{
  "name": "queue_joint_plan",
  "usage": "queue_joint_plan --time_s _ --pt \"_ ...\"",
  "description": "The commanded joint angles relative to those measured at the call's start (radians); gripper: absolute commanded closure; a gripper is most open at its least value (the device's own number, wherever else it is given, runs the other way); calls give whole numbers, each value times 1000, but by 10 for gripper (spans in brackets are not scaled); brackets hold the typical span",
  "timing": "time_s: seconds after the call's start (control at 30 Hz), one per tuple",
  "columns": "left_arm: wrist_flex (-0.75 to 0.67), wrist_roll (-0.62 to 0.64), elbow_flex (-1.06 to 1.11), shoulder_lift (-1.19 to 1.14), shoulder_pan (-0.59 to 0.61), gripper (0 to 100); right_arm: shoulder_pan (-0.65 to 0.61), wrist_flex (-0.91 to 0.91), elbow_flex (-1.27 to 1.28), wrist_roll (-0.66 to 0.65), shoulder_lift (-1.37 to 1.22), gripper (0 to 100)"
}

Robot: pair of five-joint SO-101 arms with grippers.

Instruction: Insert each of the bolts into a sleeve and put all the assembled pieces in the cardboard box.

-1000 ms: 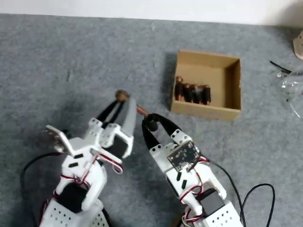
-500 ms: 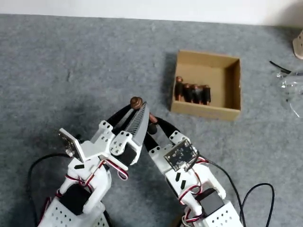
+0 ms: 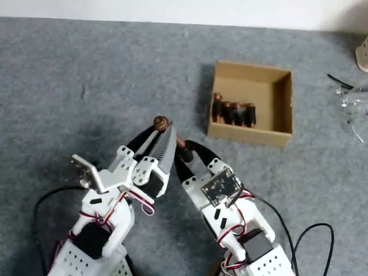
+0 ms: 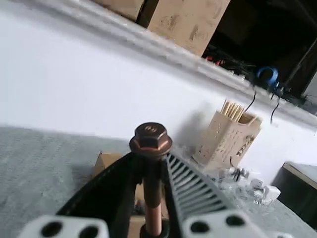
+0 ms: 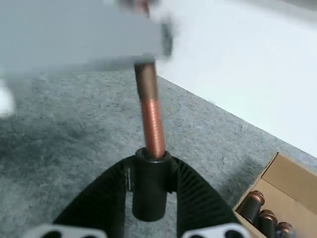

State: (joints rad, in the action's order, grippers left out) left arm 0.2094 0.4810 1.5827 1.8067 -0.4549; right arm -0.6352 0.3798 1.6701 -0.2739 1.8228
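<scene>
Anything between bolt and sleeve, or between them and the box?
Nothing visible. The bolt has its tip in the sleeve; bare carpet lies between them and the box, which has room beside its pieces.

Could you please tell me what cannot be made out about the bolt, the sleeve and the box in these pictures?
How deep the bolt sits in the sleeve: right wrist view, the sleeve's wall hides the tip.
The bolt's head: right wrist view, blurred with the left gripper close to the lens.
The assembled pieces in the cardboard box: right wrist view, cut off by the picture's edge; high view, too small for detail.
</scene>
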Motion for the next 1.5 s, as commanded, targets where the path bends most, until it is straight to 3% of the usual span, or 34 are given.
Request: queue_joint_plan --time_s 0.0,0.13,0.37,0.6,0.83,0.9,1.0,1.2,1.47 --pt "-25 -5 18 18 4 994 13 -4 154 -11 16 994" --pt "-17 -5 22 18 4 994 13 -4 154 -63 16 994" --pt "155 -6 12 18 2 994 13 -4 154 -69 16 994" --pt "272 -183 21 18 -151 994 18 -4 154 -71 16 994" --pt "269 -192 18 18 -70 992 44 -5 154 -69 16 994" --pt "269 -192 16 18 -47 968 44 -5 154 -69 16 994" --pt "269 -189 24 15 -36 850 45 -5 154 -69 16 994" --pt "269 -80 36 16 -15 639 77 -22 154 -64 16 994" --pt "253 127 -22 21 199 632 107 -31 154 -64 16 994"
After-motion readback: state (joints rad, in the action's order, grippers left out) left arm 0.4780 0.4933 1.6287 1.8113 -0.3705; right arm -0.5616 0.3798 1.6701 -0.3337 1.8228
